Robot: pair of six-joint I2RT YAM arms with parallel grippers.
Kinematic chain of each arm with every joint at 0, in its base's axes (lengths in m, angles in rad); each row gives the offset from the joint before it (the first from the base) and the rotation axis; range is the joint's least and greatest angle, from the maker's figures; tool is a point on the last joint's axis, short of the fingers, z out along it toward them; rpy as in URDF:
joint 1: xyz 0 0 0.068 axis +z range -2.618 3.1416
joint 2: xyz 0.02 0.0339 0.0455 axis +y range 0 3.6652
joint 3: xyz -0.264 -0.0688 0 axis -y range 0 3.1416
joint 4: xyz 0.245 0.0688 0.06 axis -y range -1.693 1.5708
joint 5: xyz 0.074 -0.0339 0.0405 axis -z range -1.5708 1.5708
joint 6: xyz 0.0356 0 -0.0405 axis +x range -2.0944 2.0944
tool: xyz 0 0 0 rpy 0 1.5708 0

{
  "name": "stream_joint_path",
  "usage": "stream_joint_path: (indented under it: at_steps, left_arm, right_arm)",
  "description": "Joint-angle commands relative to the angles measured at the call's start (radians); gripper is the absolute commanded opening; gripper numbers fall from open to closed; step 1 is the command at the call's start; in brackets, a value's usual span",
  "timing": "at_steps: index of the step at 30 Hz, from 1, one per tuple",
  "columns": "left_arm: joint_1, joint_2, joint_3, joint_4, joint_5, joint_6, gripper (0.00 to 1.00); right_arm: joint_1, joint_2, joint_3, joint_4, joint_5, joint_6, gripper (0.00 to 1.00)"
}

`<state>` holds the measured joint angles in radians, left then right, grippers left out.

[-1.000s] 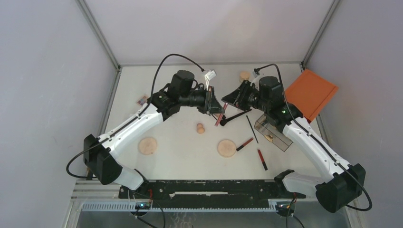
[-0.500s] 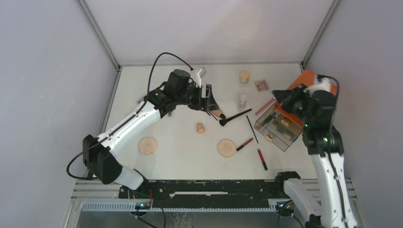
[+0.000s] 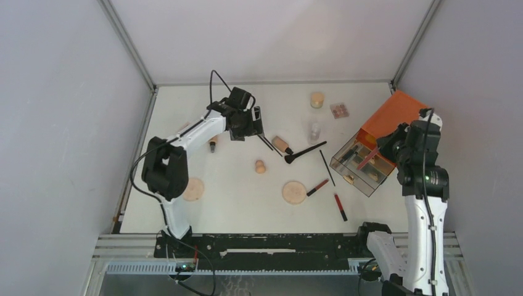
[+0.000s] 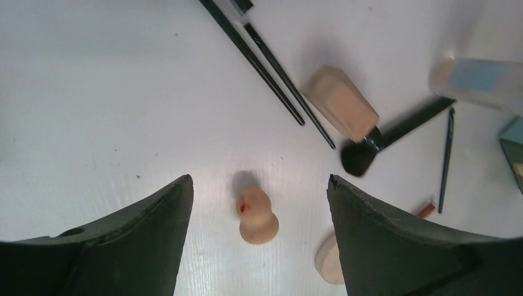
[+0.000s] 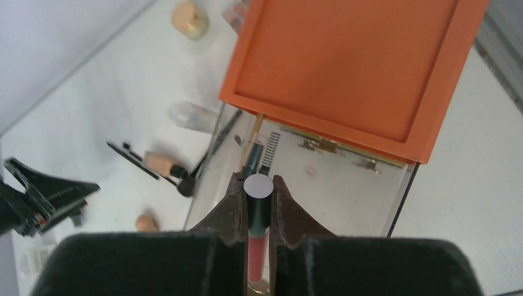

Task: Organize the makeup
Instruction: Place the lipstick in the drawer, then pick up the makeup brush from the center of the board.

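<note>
Tabletop (image 3: 247, 209) is white, with the makeup scattered mid and far. The box (image 3: 395, 114), orange top over clear drawers, is at the right edge. One drawer is pulled out toward centre with a few items in it.

My right claw (image 5: 258, 182) is over that open drawer, pinching a red tube (image 5: 258, 240) with a dark cap. It looks like lip gloss, but it's hard to tell from this angle. My left claw (image 4: 259, 182) is spread wide and holds nothing. It hangs over the far-centre tabletop, behind the sponge (image 4: 258, 216).

- Two discs lie near: one (image 3: 294, 192) at centre, one (image 3: 193, 189) to the left by my arm.
- A fat brush (image 3: 305, 151) lies at centre, its head just beside a peach bottle (image 4: 342, 105).
- Two thin brushes (image 4: 265, 68) lie side by side, close to that bottle.
- A clear bottle (image 3: 315, 131) and a palette (image 3: 339, 110) sit far right of centre.
- Two pencils (image 3: 318, 186) (image 3: 340, 207) lie near, in front of the box.
</note>
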<state>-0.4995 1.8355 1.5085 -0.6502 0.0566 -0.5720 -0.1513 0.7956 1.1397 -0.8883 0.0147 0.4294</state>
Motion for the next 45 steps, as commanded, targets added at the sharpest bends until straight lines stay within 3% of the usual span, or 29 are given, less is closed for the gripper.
stream_joint_path:
  at_steps: [1, 5, 8, 16, 27, 35, 45]
  left_arm:
    - [0.009, 0.087, 0.129, -0.034, -0.06, -0.058, 0.83]
    - [0.009, 0.164, 0.198, -0.06, -0.118, -0.09, 0.83]
    - [0.009, 0.218, 0.265, -0.089, -0.173, -0.119, 0.81]
    - [0.009, 0.385, 0.45, -0.192, -0.224, -0.201, 0.65]
    - [0.001, 0.478, 0.5, -0.243, -0.257, -0.244, 0.47]
    - [-0.004, 0.493, 0.468, -0.25, -0.259, -0.254, 0.43]
    - [-0.057, 0.359, 0.391, -0.199, -0.329, -0.264, 0.41]
  right_arm:
    - [-0.007, 0.049, -0.045, -0.011, -0.061, -0.031, 0.0]
    - [-0.007, 0.08, -0.048, -0.018, -0.088, -0.021, 0.52]
    - [-0.006, 0.045, -0.035, -0.015, -0.052, -0.02, 0.63]
    - [-0.004, -0.024, -0.018, 0.016, -0.069, -0.012, 0.64]
    - [-0.005, -0.032, -0.019, 0.022, -0.099, -0.005, 0.63]
    - [-0.004, -0.028, -0.012, 0.032, -0.113, -0.004, 0.63]
    - [-0.004, -0.017, -0.011, 0.048, -0.129, -0.001, 0.62]
